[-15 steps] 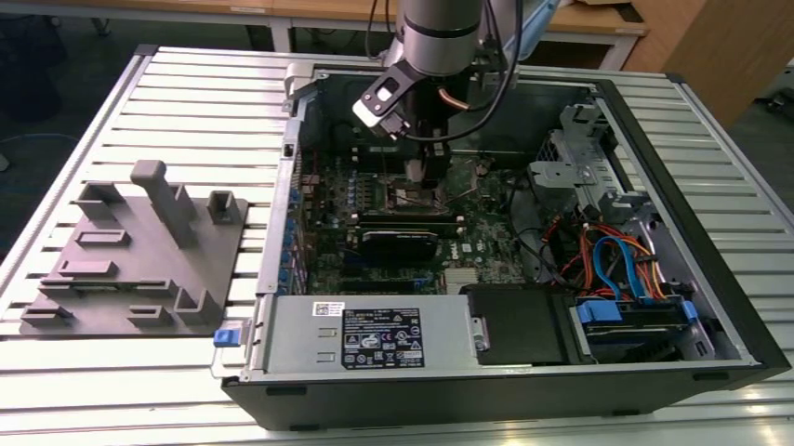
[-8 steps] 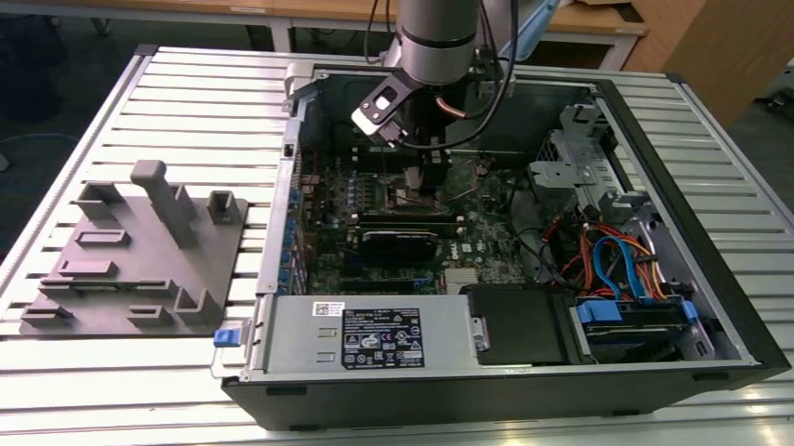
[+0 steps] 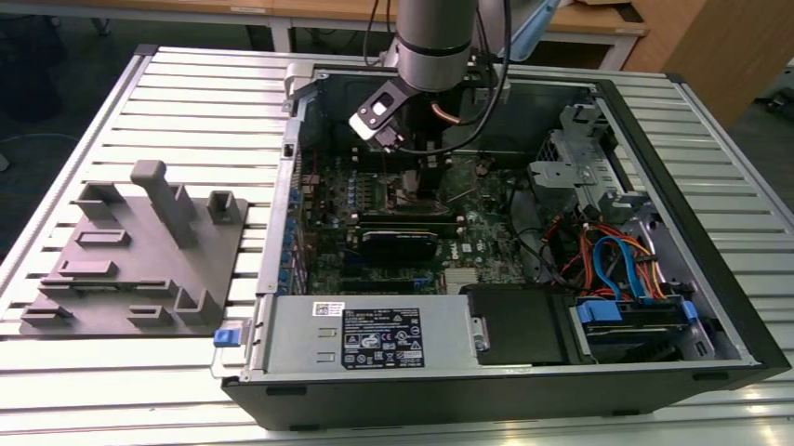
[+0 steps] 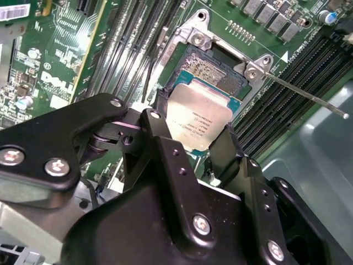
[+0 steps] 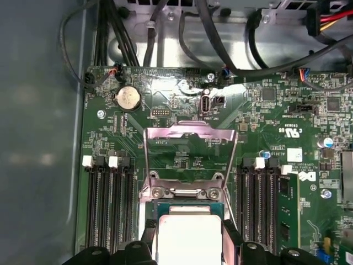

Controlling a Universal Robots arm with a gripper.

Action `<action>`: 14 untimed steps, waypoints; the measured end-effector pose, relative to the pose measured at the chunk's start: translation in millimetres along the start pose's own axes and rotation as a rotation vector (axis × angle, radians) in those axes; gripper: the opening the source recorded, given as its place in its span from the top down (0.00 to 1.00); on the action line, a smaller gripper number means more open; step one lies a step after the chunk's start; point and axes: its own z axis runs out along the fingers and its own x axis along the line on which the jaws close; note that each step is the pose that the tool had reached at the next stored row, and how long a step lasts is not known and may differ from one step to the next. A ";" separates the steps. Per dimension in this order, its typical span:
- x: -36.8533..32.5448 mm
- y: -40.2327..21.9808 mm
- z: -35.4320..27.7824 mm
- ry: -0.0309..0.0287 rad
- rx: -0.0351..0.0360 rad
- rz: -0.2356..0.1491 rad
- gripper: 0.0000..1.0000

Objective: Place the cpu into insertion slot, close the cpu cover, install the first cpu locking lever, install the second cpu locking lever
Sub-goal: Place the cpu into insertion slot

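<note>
Between memory slots (image 4: 298,83) — cpu (image 4: 196,118) over insertion slot (image 4: 212,70)

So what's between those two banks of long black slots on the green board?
In the first wrist view: the insertion slot, its cpu cover standing open, and the cpu gripped in the jaws over it.

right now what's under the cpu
The insertion slot: part of its inside shows past one edge of the cpu; the rest is covered by the chip, held in the gripper.

Exterior view overlooks the case (image 3: 496,400); both wrist views closely share the insertion slot (image 4: 211,70).
</note>
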 end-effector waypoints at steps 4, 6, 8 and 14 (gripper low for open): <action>0.4 -1.2 3.2 -0.0001 0.0003 0.001 0.46; 0.5 -2.1 4.4 -0.0001 0.0003 0.001 0.46; 0.4 -3.3 5.1 -0.0002 0.0003 0.001 0.46; 0.3 -4.5 11.5 0.0000 0.0006 0.001 0.46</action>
